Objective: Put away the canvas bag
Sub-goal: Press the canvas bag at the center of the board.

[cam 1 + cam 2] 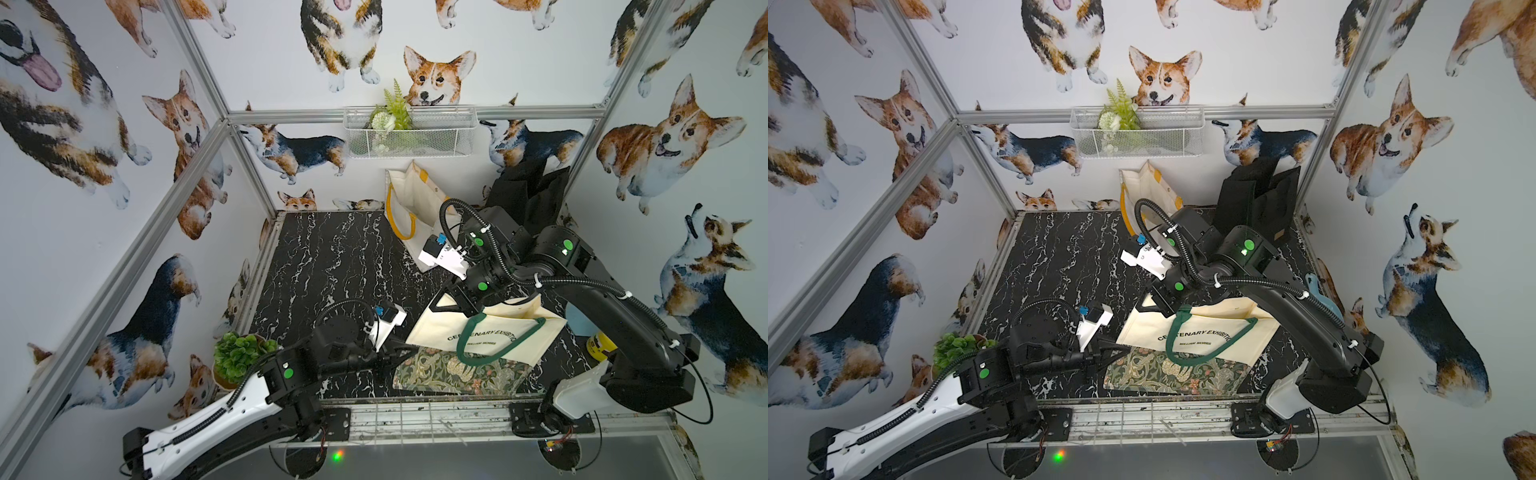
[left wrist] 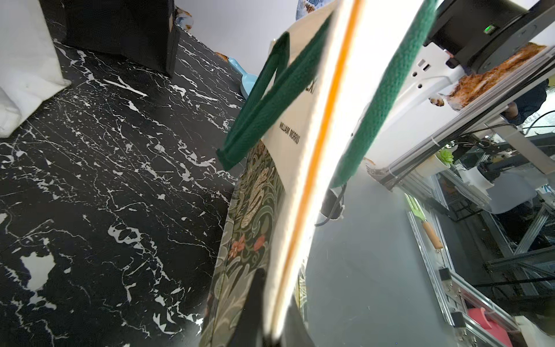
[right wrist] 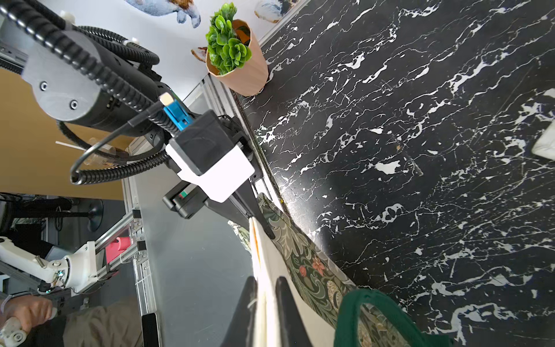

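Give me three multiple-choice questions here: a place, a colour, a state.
1. Where is the wire basket? A on the back wall; B on the table; C on an arm.
2. Handles of the held canvas bag: A green; B yellow; C red.
3. The right gripper has its jaws: A wide open; B shut on the canvas bag; C shut on a plant pot.
A, it hangs high on that wall; A, green straps show; B, they pinch the bag's edge.

left end effector [image 1: 409,351] pinched closed, arm low; right end effector [image 1: 467,309] pinched closed, wrist angled down.
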`<act>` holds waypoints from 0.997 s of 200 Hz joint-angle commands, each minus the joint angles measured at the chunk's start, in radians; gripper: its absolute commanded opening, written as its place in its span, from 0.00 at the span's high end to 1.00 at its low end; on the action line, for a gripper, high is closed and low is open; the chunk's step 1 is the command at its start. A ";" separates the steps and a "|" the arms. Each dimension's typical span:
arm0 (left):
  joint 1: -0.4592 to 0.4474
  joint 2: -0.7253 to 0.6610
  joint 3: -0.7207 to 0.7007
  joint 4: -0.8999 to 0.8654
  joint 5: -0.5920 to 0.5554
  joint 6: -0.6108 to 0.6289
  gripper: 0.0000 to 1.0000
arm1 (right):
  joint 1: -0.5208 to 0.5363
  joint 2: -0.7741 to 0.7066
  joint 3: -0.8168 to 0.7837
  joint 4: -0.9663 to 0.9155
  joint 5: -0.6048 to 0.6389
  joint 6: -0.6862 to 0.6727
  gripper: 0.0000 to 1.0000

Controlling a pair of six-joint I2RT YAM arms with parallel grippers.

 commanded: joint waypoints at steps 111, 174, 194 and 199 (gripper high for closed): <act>0.000 -0.042 -0.055 -0.046 -0.010 -0.052 0.92 | -0.016 -0.031 0.021 -0.006 0.042 -0.039 1.00; 0.000 -0.050 -0.094 -0.040 -0.009 -0.061 1.00 | -0.021 -0.049 0.017 -0.016 0.059 -0.049 1.00; 0.000 -0.066 -0.094 -0.037 -0.016 -0.058 1.00 | -0.021 -0.050 0.009 -0.016 0.057 -0.049 1.00; 0.001 -0.071 -0.094 -0.037 -0.017 -0.057 1.00 | -0.021 -0.050 0.008 -0.016 0.057 -0.049 1.00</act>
